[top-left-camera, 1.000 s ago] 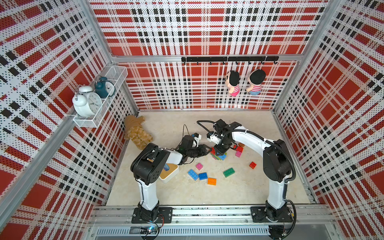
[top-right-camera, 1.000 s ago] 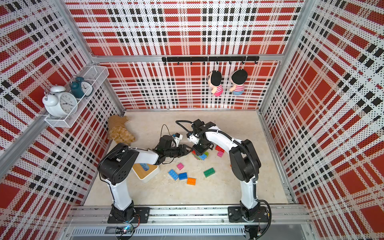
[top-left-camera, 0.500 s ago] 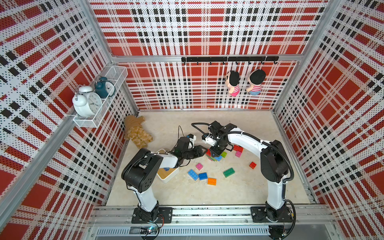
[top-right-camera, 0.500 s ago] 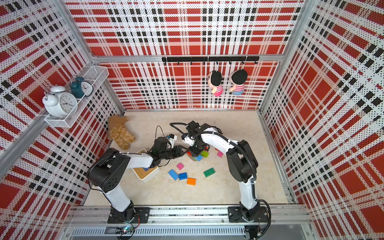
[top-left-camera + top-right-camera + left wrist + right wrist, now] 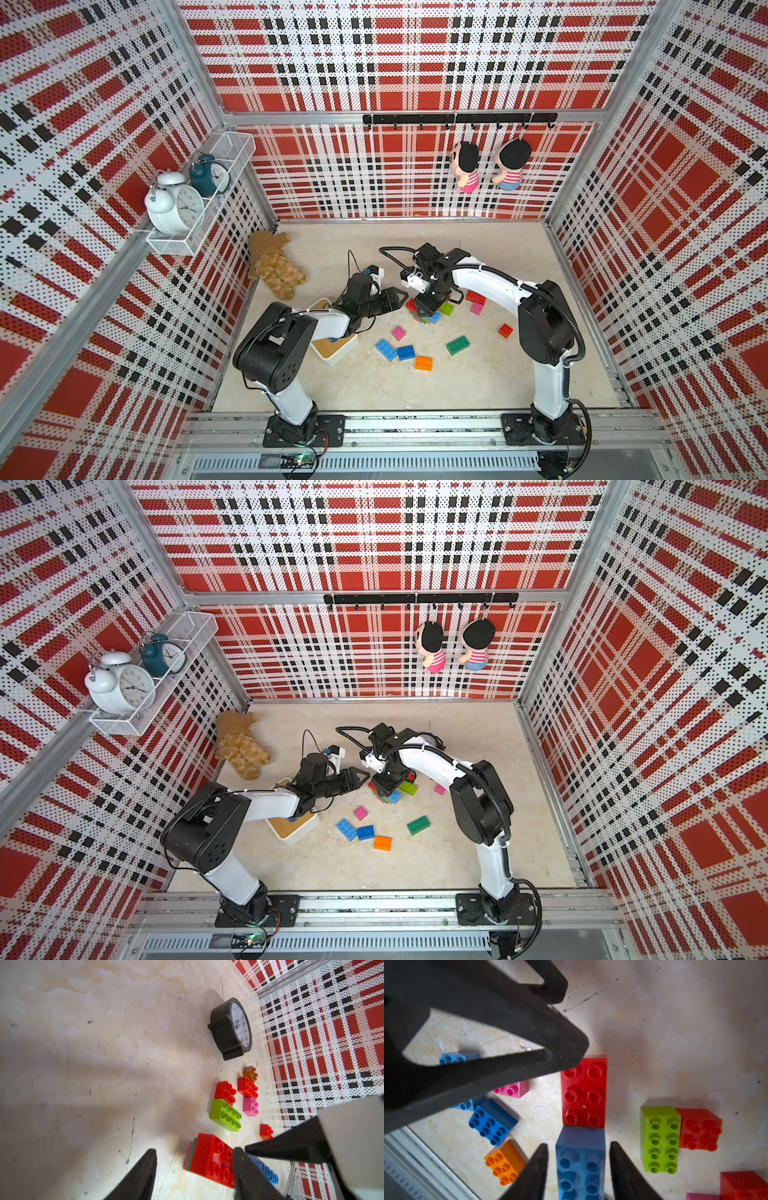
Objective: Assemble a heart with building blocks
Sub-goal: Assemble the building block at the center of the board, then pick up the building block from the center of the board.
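Right gripper has released, jaws now apart astride the blue block abutting the red block; left gripper likewise spread, empty; heart looks barely begun, many loose blocks remain.

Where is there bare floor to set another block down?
Bare: the strip between the orange block and the front rail, and the stretch along the back wall beyond the plush bear. Crowded: around the block stack, with the lime brick and red brick beside it.
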Tool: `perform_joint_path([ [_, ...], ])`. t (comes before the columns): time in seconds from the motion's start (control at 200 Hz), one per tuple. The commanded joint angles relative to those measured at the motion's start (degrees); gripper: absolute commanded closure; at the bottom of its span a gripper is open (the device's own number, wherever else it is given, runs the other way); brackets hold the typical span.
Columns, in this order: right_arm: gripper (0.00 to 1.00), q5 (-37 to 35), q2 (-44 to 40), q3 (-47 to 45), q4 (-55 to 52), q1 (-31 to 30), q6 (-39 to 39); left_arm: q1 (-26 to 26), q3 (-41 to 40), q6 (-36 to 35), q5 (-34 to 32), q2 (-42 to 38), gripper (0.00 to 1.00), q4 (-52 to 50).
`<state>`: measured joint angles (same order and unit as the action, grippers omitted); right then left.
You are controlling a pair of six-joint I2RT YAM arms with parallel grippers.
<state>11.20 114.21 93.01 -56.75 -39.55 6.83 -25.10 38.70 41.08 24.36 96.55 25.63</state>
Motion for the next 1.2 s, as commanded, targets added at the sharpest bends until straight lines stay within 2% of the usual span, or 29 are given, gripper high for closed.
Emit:
perform_joint_path([
  [0.0,0.33,2.28,0.08,0.81,1.66,-0.54,0.0,0.49,-0.63,-0.83,-1.02,-2.19,0.38,0.56],
  [0.105,0.31,3.33,-1.82,0.05,3.34,-0.18,-0.23,0.69,-0.73,-0.87,-1.55,-2.92,0.38,0.56],
  [0.256,0.33,3.38,-8.33,-4.67,8.57,1.94,-1.49,-0.17,-0.09,-2.43,-3.11,-4.28,0.37,0.42],
  [0.386,0.33,3.29,-14.58,-11.96,13.34,7.93,-3.55,-2.86,2.38,-5.73,-6.41,-5.23,0.36,-2.76],
  [0.531,0.35,3.0,-17.33,-18.06,15.51,13.99,-3.47,-6.96,7.77,-10.84,-11.88,-4.19,0.37,-10.15],
  [0.646,0.39,2.51,-16.09,-19.37,15.0,15.64,-1.27,-10.33,12.2,-13.8,-15.61,-2.9,0.37,-14.92],
  [0.852,0.46,0.91,-11.35,-18.65,15.41,15.64,1.03,-13.04,14.79,-16.29,-16.8,-3.51,0.37,-16.04],
  [1.042,0.46,0.45,-6.9,-16.78,14.7,15.34,2.66,-16.26,15.84,-19.64,-18.53,-5.14,0.37,-16.72],
  [1.193,0.46,1.29,-5.12,-16.11,14.91,15.0,3.1,-17.25,15.61,-19.72,-19.48,-5.7,0.37,-16.97],
])
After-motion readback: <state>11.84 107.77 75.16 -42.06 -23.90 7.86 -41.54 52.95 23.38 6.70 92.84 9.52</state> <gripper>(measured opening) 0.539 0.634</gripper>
